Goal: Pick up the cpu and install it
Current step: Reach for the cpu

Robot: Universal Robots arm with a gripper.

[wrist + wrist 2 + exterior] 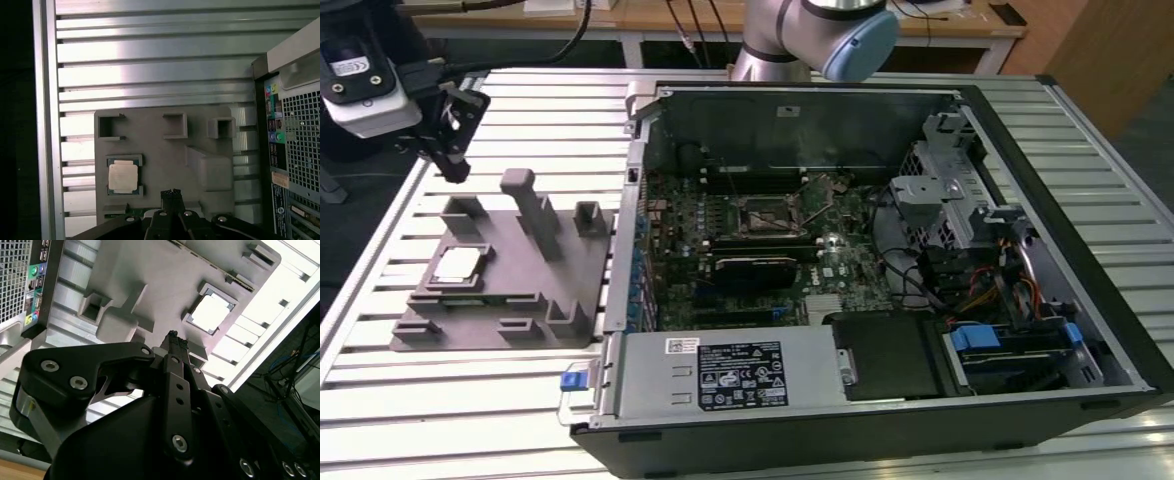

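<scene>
Jaws closed, empty — nr 1 cpu (123, 178) in 1 grey fixture (165, 156).

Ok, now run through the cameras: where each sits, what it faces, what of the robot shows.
Exterior view: off the arm, high, looking down on grey fixture, open computer case; arm and hand show.
First wrist view: at the wrist, looking straight down on the fixture; shut hand's tip shows.
Second wrist view: at the wrist, looking slantwise along the hand.
Shared: all three show the cpu lying in the fixture.
</scene>
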